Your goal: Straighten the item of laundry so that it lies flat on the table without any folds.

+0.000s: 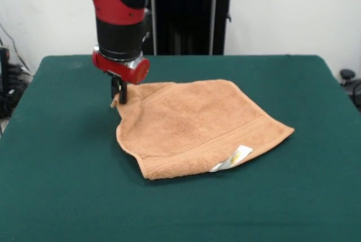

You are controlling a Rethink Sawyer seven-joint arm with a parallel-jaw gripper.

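Pinching the towel's far-left corner, the gripper (118, 96) has its jaws closed on the cloth, lifting that corner off the table (56, 168). Orange-tan terry towel (192, 126) spreads right and near from there, mid-table, left edge curled under. White label (232, 158) sits on near border band.

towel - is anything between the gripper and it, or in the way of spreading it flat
Nothing visible. The gripper is already at the towel's raised far-left corner, and the table around the towel is bare green cloth.
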